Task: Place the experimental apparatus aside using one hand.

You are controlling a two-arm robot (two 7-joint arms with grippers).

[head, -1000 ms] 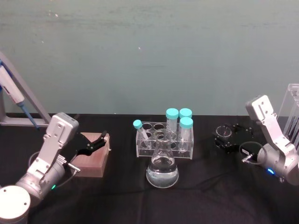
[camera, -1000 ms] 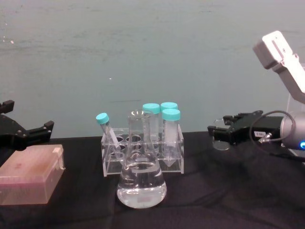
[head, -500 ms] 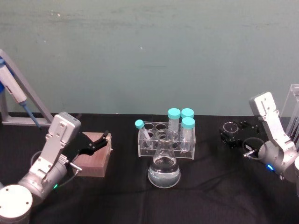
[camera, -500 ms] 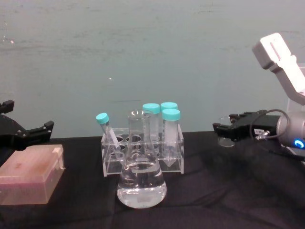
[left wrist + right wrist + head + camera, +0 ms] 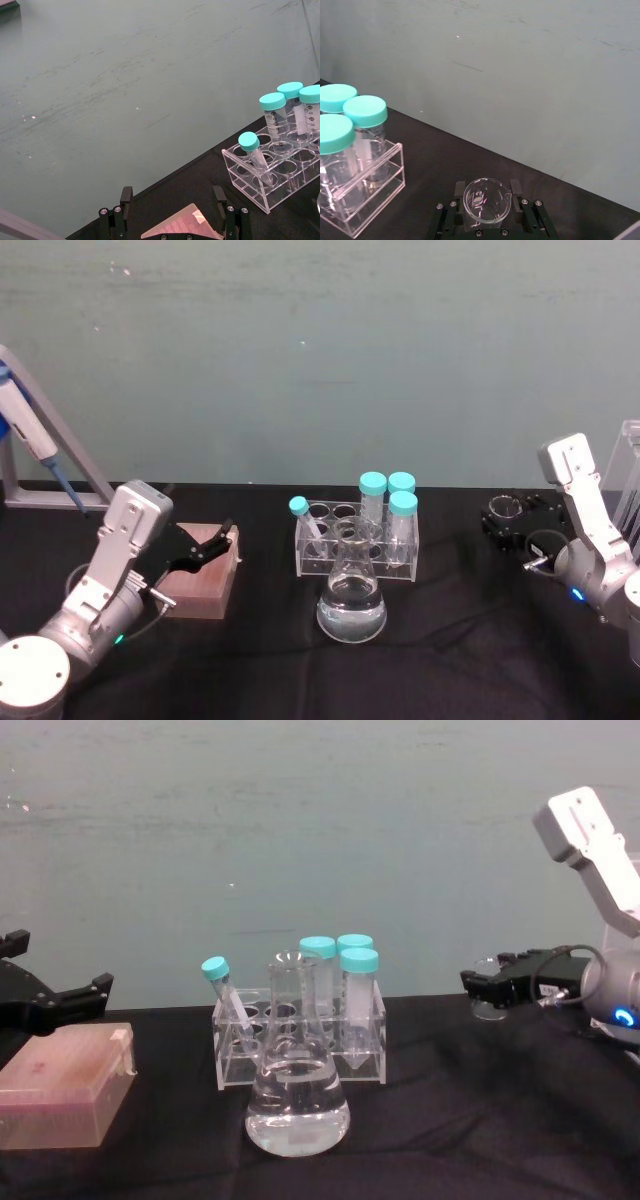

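A small glass beaker (image 5: 486, 200) sits upright between the black fingers of my right gripper (image 5: 503, 515), which is shut on it at the right side of the table. In the chest view the beaker (image 5: 487, 1001) hangs a little above the black cloth. The conical flask (image 5: 351, 606) with clear liquid stands at the table's centre, well left of that gripper. The edge of a tall acrylic stand (image 5: 629, 468) shows at the far right, behind the right arm. My left gripper (image 5: 214, 542) stays open over a pink box (image 5: 199, 575) on the left.
A clear tube rack (image 5: 355, 537) with teal-capped tubes stands right behind the flask. A blue-and-white pipette (image 5: 24, 434) leans on a grey stand at the far left. Black cloth lies bare between the rack and the right gripper.
My right gripper has carried the beaker to the right, away from the tube rack. The left arm, flask and rack have not moved.
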